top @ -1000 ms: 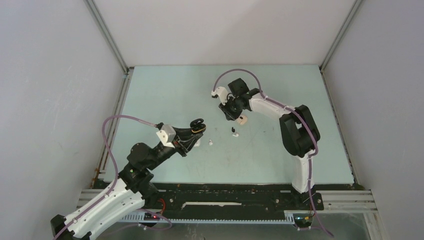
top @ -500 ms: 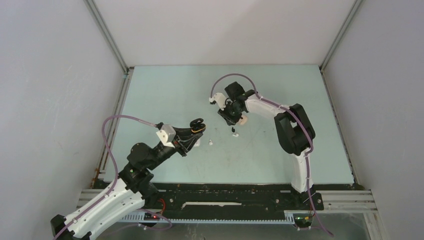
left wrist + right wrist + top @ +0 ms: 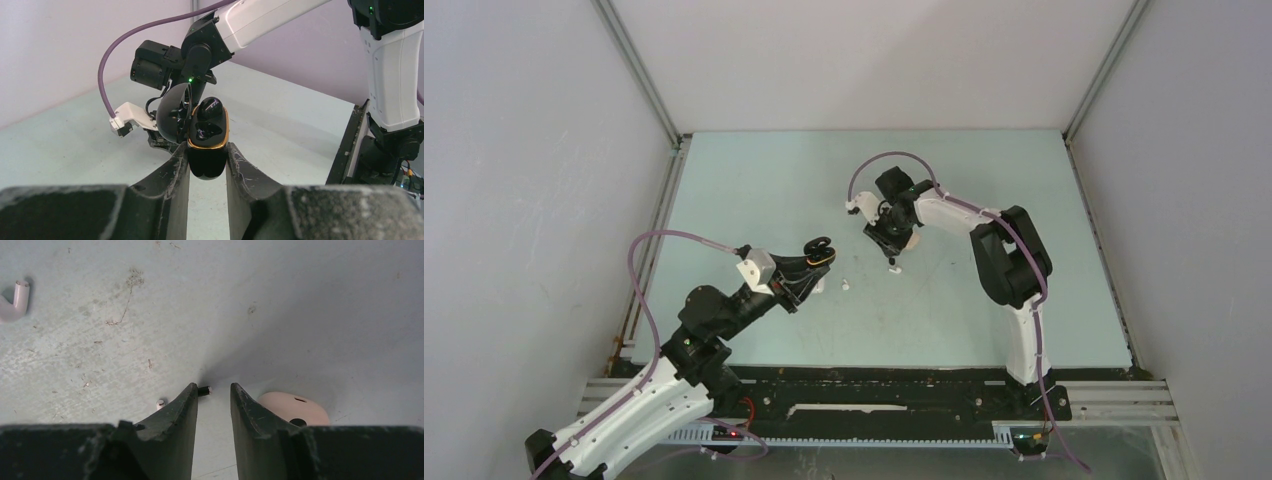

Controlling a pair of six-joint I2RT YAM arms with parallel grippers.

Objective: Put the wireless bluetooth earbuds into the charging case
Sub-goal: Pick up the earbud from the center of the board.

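Note:
My left gripper (image 3: 207,155) is shut on an open black charging case (image 3: 206,150) with a gold rim and holds it above the table, lid (image 3: 170,107) swung back. It also shows in the top view (image 3: 820,248). My right gripper (image 3: 213,390) is open, low over the table. The stem of a black earbud (image 3: 204,389) pokes out at its left fingertip. A white earbud's stem tip (image 3: 160,403) shows just left of that finger. Another white earbud (image 3: 12,302) lies further off and also shows in the top view (image 3: 845,284).
A beige case (image 3: 292,410) lies flat on the table right beside my right gripper's right finger. The right arm's wrist and cable (image 3: 165,65) are close behind the held black case. White walls enclose the pale green table (image 3: 984,190).
My right gripper has moved down towards the earbuds in the middle of the table and now covers the black one. The left arm has stayed still with the case.

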